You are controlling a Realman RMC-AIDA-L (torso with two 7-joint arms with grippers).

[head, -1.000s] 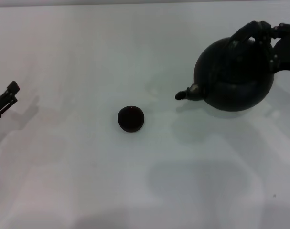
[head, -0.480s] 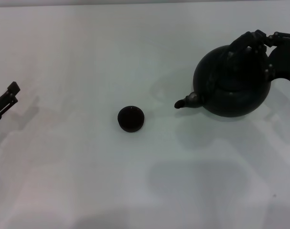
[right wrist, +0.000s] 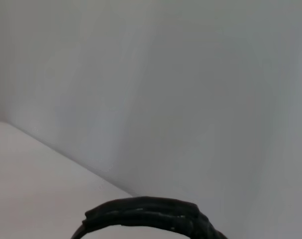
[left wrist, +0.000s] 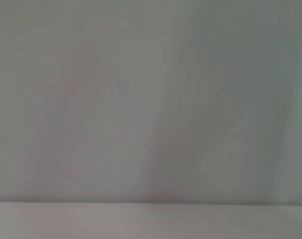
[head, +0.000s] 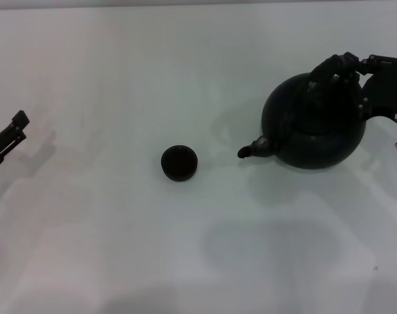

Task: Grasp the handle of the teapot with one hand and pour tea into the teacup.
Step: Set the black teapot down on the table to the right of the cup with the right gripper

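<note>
**Q:** What does the scene show?

**A:** A plain white table seen from above. A large round black teapot is at the right side, its short spout pointing left toward a tiny dark teacup that stands alone near the table's middle. Spout and cup are well apart.

**Q:** Where are the grippers?

**A:** The right gripper is at the arched handle of the teapot, above the pot's top. It appears pinched on the handle, though dark metal against dark pot hides the exact contact. The right wrist view shows only the ribbed arch of the handle against a pale background. The left gripper is parked at the far left edge, well away from everything; its fingers are wide open.

**Q:** What could go wrong from here?

**A:** The cup is very small beside the pot, so a slightly misjudged spout position would likely send tea onto the table. The pot looks heavy, and hanging from a loop handle it could swing or rotate in the grip when tilted. Tipping too fast could overshoot or flood the cup, and the low spout could nudge the light cup aside.
</note>
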